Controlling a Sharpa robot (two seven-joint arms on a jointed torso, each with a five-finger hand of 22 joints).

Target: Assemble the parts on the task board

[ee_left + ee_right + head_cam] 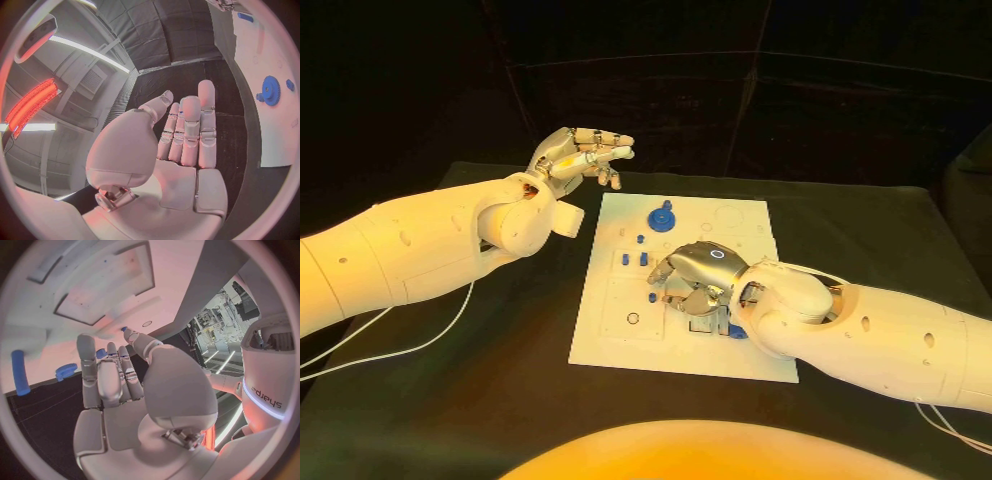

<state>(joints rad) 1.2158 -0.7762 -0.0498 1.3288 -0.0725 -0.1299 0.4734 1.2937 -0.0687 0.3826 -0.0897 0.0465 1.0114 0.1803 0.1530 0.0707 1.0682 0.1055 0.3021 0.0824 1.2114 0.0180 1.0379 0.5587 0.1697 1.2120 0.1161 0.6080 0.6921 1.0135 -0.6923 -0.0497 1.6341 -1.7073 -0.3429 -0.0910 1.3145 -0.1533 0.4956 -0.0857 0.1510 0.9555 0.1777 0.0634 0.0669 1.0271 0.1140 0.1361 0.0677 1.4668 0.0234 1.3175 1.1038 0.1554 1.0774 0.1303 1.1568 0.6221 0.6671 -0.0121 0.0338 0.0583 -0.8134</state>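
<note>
Head view: the white task board (pixel 610 330) lies mid-table on the black table (pixel 473 400), and the right hand (pixel 697 275) is palm-down over its middle, fingers curled toward the plate among the small blue parts (pixel 635 259); from up here you cannot tell whether anything sits between those fingers; a blue gear (pixel 662 217) lies near the board's far end, well apart from that hand, and a small blue piece (pixel 737 331) pokes out by the right wrist at the board's near edge.

Right wrist view fills in what the head camera hides: the fingers (pixel 103 372) lie close together, one bent in toward the palm, thumb (pixel 140 342) apart from them; a small blue part (pixel 101 353) shows just behind the fingertips, but touching or merely behind, cannot say; a blue peg (pixel 19 372) and a blue toothed piece (pixel 65 372) lie off to the side of the fingers, clear of them; nothing is plainly gripped.

Left hand (pixel 577 155) is raised beyond the board's far left corner, over bare table, holding nothing; the head view shows its fingers bent inward a little; the left wrist view shows the palm (pixel 178 185) bare and the fingers (pixel 187 130) extended and pressed together, thumb alongside; that view also catches the gear (pixel 270 90) on the board, off to the side of the fingertips and not touching them.
</note>
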